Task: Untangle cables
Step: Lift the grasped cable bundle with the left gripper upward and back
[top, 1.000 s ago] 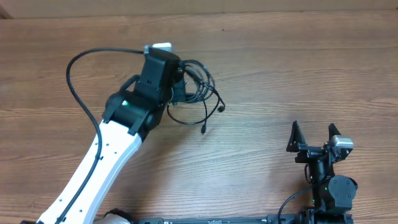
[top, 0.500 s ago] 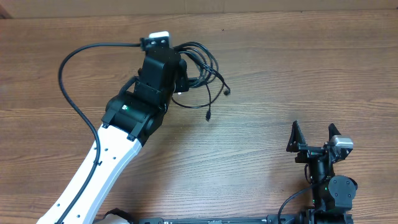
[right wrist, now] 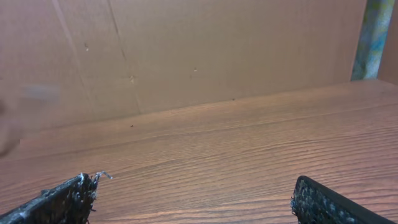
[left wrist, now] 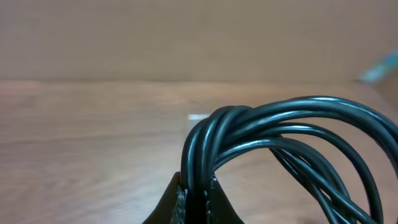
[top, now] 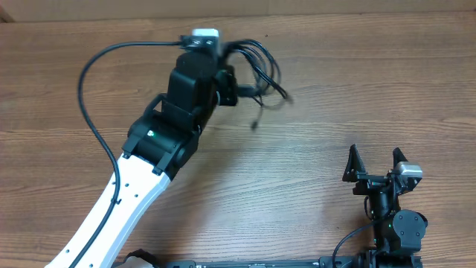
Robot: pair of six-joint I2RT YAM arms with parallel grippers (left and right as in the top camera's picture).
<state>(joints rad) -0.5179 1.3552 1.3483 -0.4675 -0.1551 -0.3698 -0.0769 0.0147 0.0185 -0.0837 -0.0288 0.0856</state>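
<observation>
The cables (top: 260,71) are a tangled bundle of thin black cords hanging blurred at the far middle of the wooden table (top: 357,97). My left gripper (top: 229,83) is shut on the bundle. In the left wrist view several black strands (left wrist: 292,134) loop up and right out of the closed jaws (left wrist: 198,193), held above the table. Loose plug ends dangle on the right of the bundle (top: 255,123). My right gripper (top: 375,160) is open and empty at the front right, far from the cables; its two fingertips frame bare wood in the right wrist view (right wrist: 193,196).
The left arm's own thick black cable (top: 85,89) arcs over the table's left side. A cardboard wall (right wrist: 186,50) stands behind the table's far edge.
My left gripper has carried the cable bundle toward the far edge and a little right, lifting it; the dangling ends swing and blur. The right arm has not moved.
</observation>
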